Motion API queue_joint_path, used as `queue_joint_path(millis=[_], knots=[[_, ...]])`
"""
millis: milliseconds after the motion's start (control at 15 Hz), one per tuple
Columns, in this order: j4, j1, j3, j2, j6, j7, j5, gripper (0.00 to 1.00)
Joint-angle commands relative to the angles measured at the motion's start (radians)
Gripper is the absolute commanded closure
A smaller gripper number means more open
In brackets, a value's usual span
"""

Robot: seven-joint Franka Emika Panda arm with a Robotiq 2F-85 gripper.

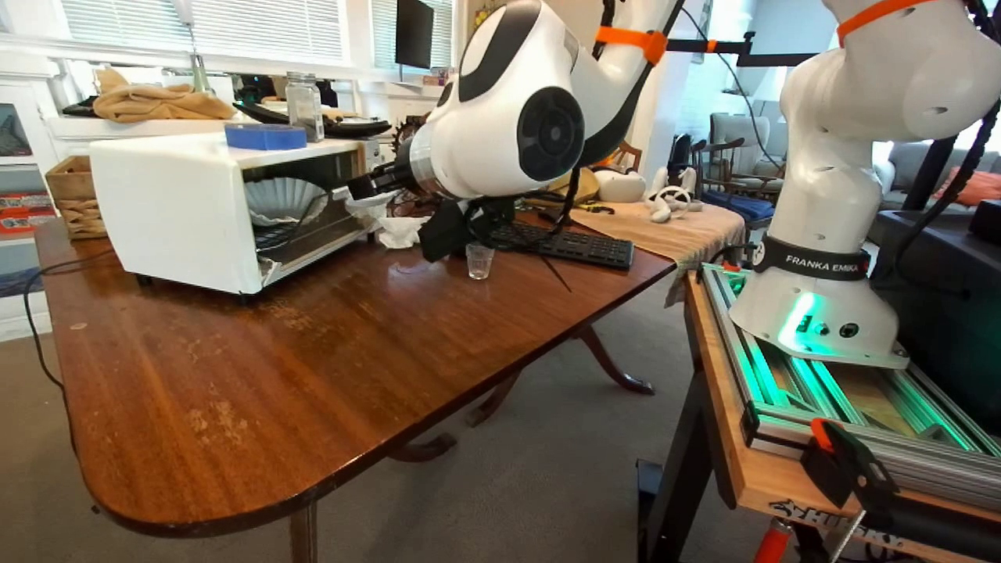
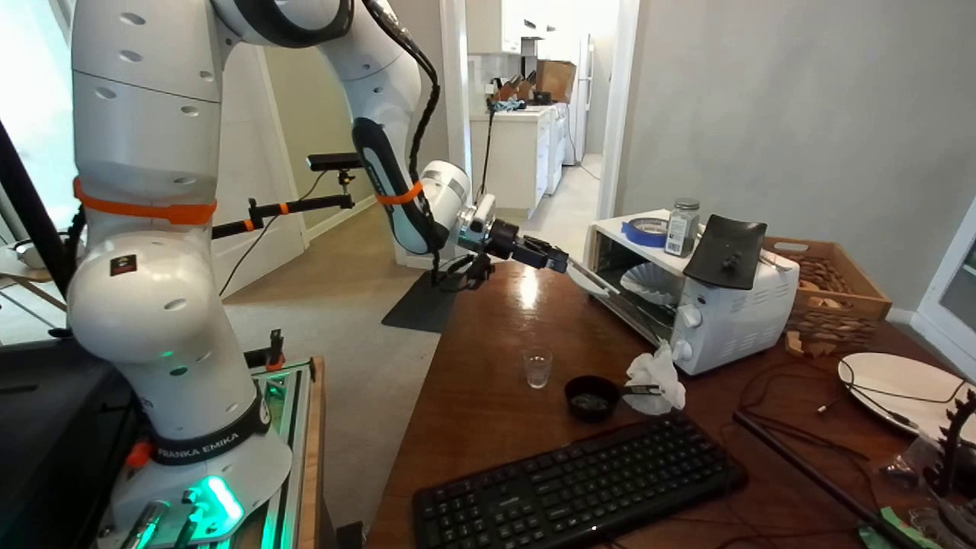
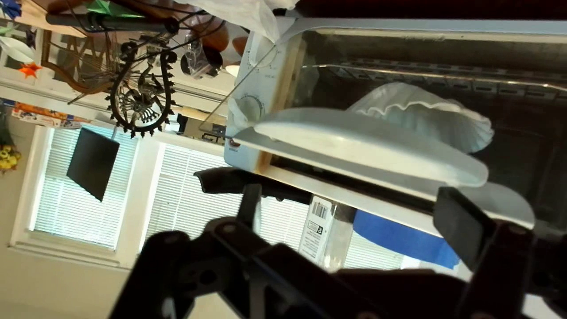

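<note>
We find the arm (image 2: 145, 313) extended from the left of an exterior view, its wrist (image 2: 474, 227) near the centre, the claw (image 2: 563, 261) pointing right and slightly down. Its fingers (image 3: 460, 223) stand wide apart, close to the white door handle (image 3: 372, 144) of the toaster oven (image 2: 736, 328) at right; we cannot confirm contact. We read "FRANKA EMIKA" on the base band (image 1: 813, 260) and "HUSKY" on the workbench (image 1: 774, 473), lower right. In the wrist view, the label (image 3: 311, 241) on the jar (image 3: 339, 239) carries a barcode; its small print is illegible.
</note>
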Motion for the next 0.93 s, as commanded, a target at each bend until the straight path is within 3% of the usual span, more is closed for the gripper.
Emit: queue_joint_path(millis=[0, 267, 667, 867], knots=[[-0.027, 0.012, 0.009, -0.005, -0.029, 0.022, -0.071, 0.0], [-0.019, -0.011, 0.014, 0.003, 0.057, 0.001, -0.101, 0.0], [-0.023, -0.084, -0.006, -0.001, 0.336, 0.089, -0.22, 0.0], [-0.036, -0.145, -0.02, -0.022, 0.502, 0.24, -0.391, 0.0]])
